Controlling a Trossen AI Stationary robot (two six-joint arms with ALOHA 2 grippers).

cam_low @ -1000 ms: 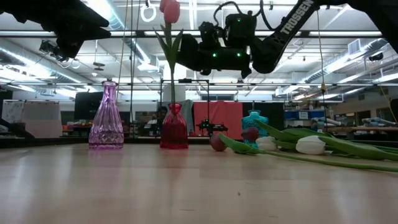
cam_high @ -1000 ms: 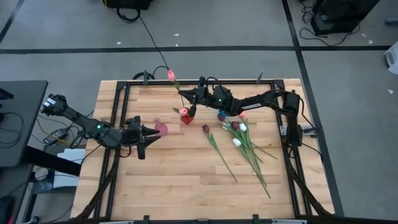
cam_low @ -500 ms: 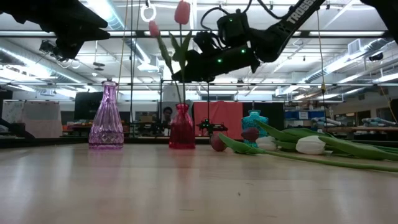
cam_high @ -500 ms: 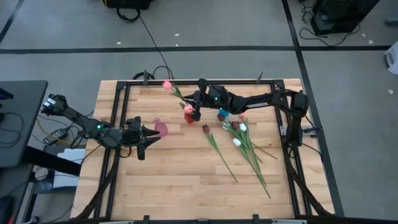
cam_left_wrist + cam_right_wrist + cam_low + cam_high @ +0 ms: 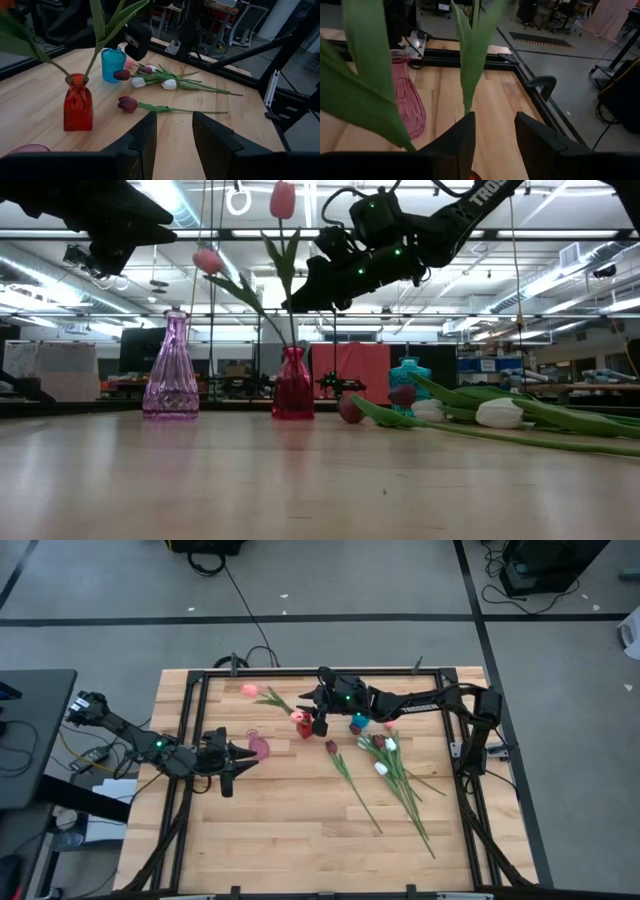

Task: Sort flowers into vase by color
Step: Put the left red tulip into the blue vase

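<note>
– From overhead, entry one: what do you hold?
– Nothing. Your right gripper hangs over the red vase, jaws apart. Two pink tulips sit in it, and the leaning tulip reaches far out. Your left gripper, parted and empty, waits beside the pink vase.
– At table height?
– That head hangs well to the side of a narrow vase. Risk: its weight tips the vase, or the stem slides out.
– Left wrist?
– Loose flowers lie near the blue vase, unsorted.
– Right wrist?
– Leaves crowd your fingers. Risk: as you withdraw, you snag one and drag a tulip out.
</note>
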